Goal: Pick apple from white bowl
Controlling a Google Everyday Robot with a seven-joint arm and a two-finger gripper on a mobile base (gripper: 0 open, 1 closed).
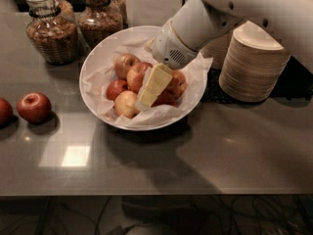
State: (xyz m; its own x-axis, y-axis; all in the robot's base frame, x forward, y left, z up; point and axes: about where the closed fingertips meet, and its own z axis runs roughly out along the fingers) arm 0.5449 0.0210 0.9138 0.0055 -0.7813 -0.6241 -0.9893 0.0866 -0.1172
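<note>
The white bowl stands at the centre of the dark counter, lined with crumpled white paper. Several red-yellow apples lie in it, among them one at the top left, one at the front and one on the right. My gripper reaches down from the upper right into the middle of the bowl. Its cream tip sits among the apples, right beside the front apple and over a red one. It holds no apple.
Two loose red apples lie on the counter at the left. Two glass jars stand behind the bowl. A stack of beige disposable bowls stands at the right, close to my arm.
</note>
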